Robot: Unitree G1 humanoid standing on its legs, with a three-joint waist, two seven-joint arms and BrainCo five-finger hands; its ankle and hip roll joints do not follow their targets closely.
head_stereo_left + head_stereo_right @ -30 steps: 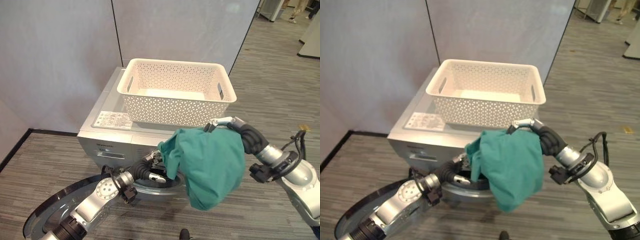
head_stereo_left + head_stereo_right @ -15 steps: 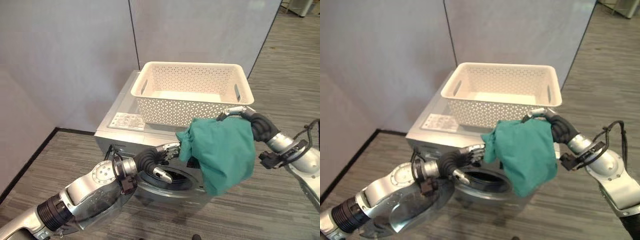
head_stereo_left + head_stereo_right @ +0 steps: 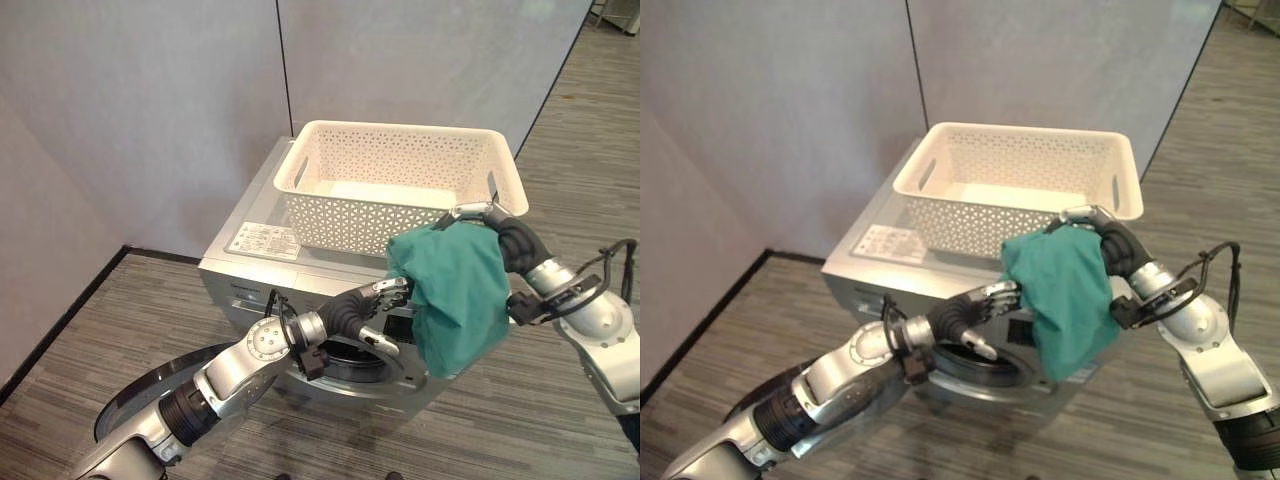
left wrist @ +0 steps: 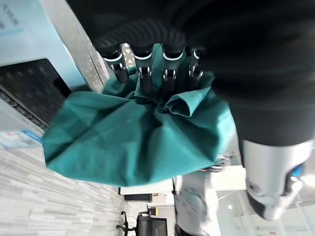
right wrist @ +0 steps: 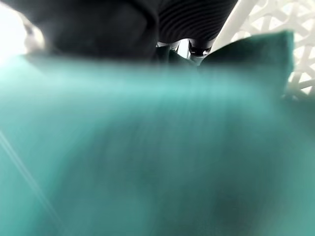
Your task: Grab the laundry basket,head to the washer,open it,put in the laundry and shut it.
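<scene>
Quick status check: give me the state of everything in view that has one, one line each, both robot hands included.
Silver front-loading washer: door opening uncovered.
Round washer door: swung open, down at the robot's left.
White perforated plastic laundry basket: upright on top of the washer, looks empty.
Teal cloth: hanging in front of the washer, not yet inside.
Left robot hand: fingers spread open beside the cloth's edge.
Right robot hand: holding up the cloth's top.

The hanging green cloth [image 3: 455,295] and left hand [image 3: 378,312] crowd the washer's open mouth [image 3: 352,352].
</scene>
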